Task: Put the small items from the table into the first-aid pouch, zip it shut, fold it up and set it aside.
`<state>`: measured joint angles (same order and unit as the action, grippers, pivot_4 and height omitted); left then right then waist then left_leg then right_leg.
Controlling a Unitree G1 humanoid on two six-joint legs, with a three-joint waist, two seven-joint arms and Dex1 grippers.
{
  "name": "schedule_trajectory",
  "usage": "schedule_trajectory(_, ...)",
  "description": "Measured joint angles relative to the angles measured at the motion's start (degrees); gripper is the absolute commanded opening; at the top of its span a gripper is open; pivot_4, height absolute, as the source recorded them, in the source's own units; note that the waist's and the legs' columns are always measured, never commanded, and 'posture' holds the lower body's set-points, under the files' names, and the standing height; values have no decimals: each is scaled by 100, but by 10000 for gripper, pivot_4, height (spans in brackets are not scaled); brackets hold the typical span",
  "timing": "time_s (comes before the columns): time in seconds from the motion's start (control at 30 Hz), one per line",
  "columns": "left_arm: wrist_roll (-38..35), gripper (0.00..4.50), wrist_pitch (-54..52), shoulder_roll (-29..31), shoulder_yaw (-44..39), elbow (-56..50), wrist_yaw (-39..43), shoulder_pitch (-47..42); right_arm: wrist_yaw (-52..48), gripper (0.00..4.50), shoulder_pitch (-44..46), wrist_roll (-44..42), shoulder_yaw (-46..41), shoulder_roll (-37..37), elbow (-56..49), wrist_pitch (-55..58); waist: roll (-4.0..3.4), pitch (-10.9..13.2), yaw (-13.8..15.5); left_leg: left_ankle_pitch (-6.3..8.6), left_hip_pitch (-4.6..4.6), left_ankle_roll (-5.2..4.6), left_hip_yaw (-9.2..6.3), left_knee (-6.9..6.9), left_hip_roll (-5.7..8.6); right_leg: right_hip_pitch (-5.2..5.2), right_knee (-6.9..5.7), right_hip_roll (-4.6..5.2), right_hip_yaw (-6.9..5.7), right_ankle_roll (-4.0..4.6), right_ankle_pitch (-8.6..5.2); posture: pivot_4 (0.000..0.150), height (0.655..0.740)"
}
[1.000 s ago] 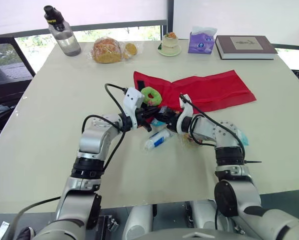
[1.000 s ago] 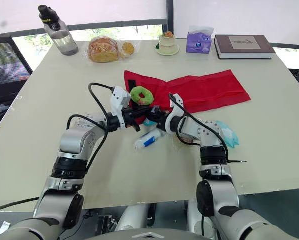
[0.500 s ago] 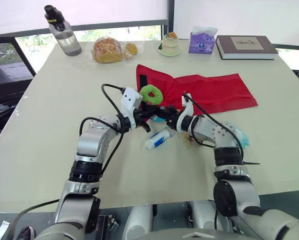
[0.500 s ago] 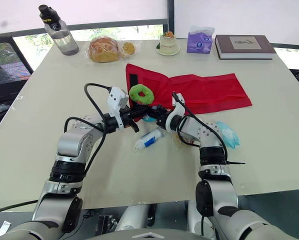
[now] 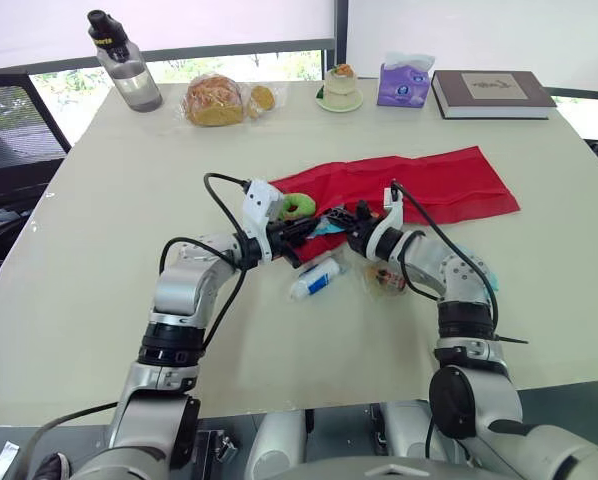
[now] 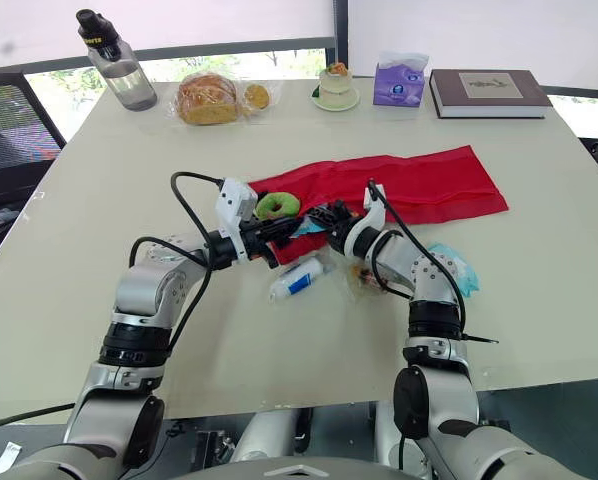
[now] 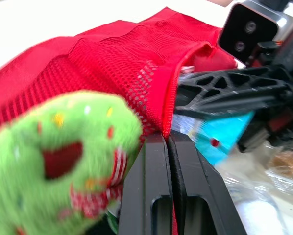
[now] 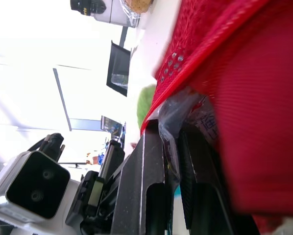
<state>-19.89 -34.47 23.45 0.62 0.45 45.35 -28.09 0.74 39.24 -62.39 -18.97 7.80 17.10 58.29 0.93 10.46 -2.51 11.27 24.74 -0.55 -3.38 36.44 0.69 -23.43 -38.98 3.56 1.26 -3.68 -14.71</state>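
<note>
The red first-aid pouch (image 5: 429, 185) lies unfolded across the middle of the table. My left gripper (image 5: 307, 229) is shut on the mesh edge (image 7: 167, 117) of its near-left pocket, holding it up. A green ring-shaped plush (image 5: 299, 206) rests on the pouch right beside that gripper. My right gripper (image 5: 337, 217) faces the left one at the pocket's mouth, shut on a clear plastic packet (image 8: 172, 113) with blue print. On the table in front lie a white tube (image 5: 316, 277), a clear bag with brown contents (image 5: 385, 279) and a light blue packet (image 5: 482, 272).
Along the far edge stand a water bottle (image 5: 124, 62), a bagged loaf of bread (image 5: 216, 100), a small cake on a plate (image 5: 339, 88), a purple tissue pack (image 5: 403, 82) and a book (image 5: 491, 93). The near-left part of the table (image 5: 79, 260) is bare.
The pouch's raised left flap has dropped flatter, and the green plush has sunk with it. My right gripper has pushed up and right, to the pocket's mouth. The left gripper has kept its hold.
</note>
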Motion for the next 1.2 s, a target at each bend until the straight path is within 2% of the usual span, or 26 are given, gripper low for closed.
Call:
schedule_trajectory(0.43,-53,451,-166,-14,35,32,45,92,-24,0,0,940,625,-7,-73,-227,0,0,-1,0,-1,0,-3,0,0,0,0,0,0,0,0,1500,7400)
schedule_trajectory(0.5,-53,0,-159,-16,32,36,44,92,-35,8874,-1,1032,672,-9,-125,-216,0,0,0,0,-1,0,-3,0,0,0,0,0,0,0,0,1500,7400)
schedule_trajectory(0.53,-53,0,-142,-25,24,36,45,92,-27,11150,-2,1072,669,-10,-136,-213,0,0,1,0,-1,0,-3,0,0,0,0,0,0,0,0,1500,7400)
schedule_trajectory(0.57,-53,0,-139,-26,21,36,45,92,-25,16169,-4,1084,669,-10,-137,-212,0,0,1,0,-1,0,-3,0,0,0,0,0,0,0,0,1500,7400)
schedule_trajectory(1.2,-51,0,132,-102,-3,484,-40,-19,-335,16169,-384,1253,774,-529,-1158,562,0,0,10,0,0,0,-3,0,0,0,3,1,0,0,0,1500,7400)
